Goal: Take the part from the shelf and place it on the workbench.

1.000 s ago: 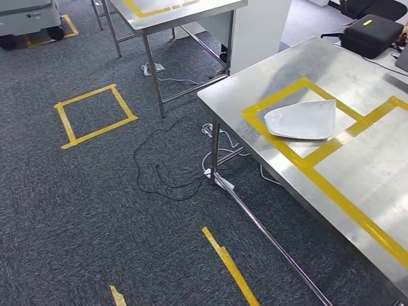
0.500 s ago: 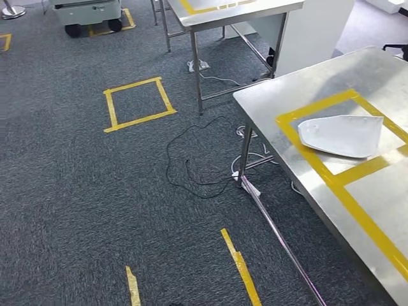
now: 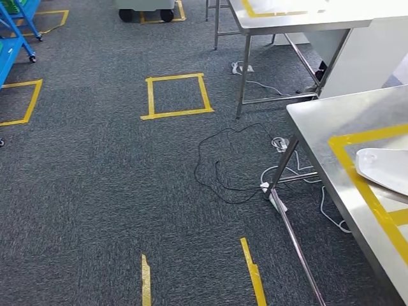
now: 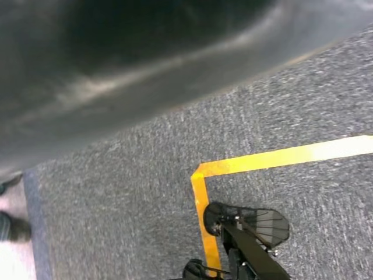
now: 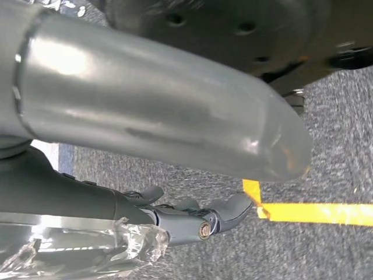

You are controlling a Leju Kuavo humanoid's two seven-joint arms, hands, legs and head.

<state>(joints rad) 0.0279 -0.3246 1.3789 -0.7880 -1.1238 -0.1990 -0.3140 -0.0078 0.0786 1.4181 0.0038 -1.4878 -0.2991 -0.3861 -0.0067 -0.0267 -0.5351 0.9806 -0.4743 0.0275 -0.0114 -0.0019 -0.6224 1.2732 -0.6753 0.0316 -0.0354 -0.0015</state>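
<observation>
A white, flat, shell-shaped part (image 3: 385, 169) lies on the steel workbench (image 3: 312, 124) at the right edge of the head view, inside a yellow-taped outline, with no hand touching it. A blue shelf frame (image 3: 14, 29) stands at the far left. My right hand (image 5: 193, 217) hangs beside my body over the carpet, its dark fingers (image 5: 228, 209) loosely extended with nothing in them. A dark blurred mass (image 4: 132, 64) crosses the left wrist view, and I cannot make out the left hand's fingers in it.
A black cable (image 3: 226, 169) and a white power strip (image 3: 275, 197) lie on the carpet by the workbench leg (image 3: 284, 169). Yellow tape marks a square (image 3: 176, 95) on the floor. A second steel table (image 3: 289, 19) stands behind, a wheeled cart (image 3: 146, 9) beyond.
The camera has turned left: the workbench and the white part slid to the right edge of the picture, and the blue shelf came in at the far left. The part itself stays on the bench.
</observation>
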